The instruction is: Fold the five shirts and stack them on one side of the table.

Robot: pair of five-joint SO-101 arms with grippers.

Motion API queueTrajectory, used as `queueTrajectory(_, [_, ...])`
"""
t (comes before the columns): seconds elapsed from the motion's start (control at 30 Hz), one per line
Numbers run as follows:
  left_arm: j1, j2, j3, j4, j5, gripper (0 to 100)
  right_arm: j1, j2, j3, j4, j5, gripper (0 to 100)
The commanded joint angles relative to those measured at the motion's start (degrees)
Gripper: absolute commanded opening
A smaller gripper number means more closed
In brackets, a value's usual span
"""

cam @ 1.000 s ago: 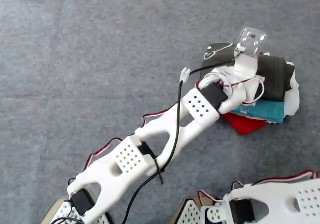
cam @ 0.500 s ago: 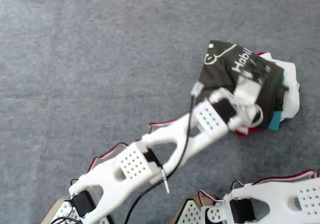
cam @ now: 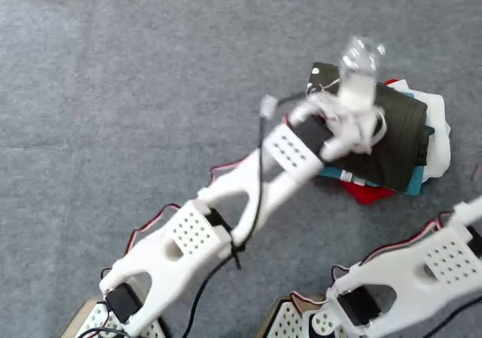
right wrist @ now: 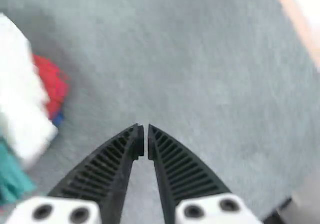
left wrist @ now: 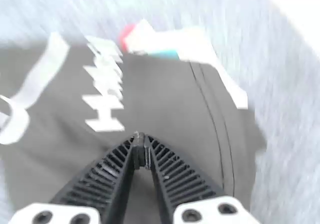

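Stretching from the near left corner of the grey table (cam: pixel 151 89), the left arm (cam: pixel 248 187) ended over the stack of folded shirts toward the table's right side in the high view. A dark shirt (cam: pixel 399 138) with white print lay on top of the pile. A teal shirt (cam: pixel 413 181), a red shirt (cam: pixel 369 193) and a white shirt (cam: pixel 438 138) stuck out from under its edges. The right arm (cam: pixel 422 270) sat at the near right corner, apart from the pile.

From the left wrist view, the left gripper (left wrist: pixel 140 145) had its fingers pressed together with nothing seen between them. It pointed at the dark shirt close below, next to the white lettering. Past the dark shirt's far edge, bits of red, white and teal cloth showed.

From the right wrist view, the right gripper (right wrist: pixel 142 134) was likewise pressed together and empty. It was above bare grey table, with the white, red and teal edges of the pile off to one side.
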Motion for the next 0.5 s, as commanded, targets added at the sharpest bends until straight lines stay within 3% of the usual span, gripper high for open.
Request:
queueTrajectory(0.0, [-5.49, -5.27, -16.84, 10.02, -0.09, 3, -8.18, -0.66, -9.10, -1.05, -5.19, 2.2])
queueTrajectory(0.1, [-12.70, -12.92, -15.52, 16.18, -0.09, 3, -17.41, -0.48, -14.11, -0.26, -6.95, 2.2])
queueTrajectory(0.23, [-22.02, -18.37, -13.23, 22.51, -0.26, 3, -28.48, -0.31, -9.63, 0.79, -9.85, 2.2])
queueTrajectory(0.47, [-29.32, -18.55, -14.64, 31.38, -6.95, 3, -33.93, 4.35, 5.05, -6.42, -16.09, 2.2])
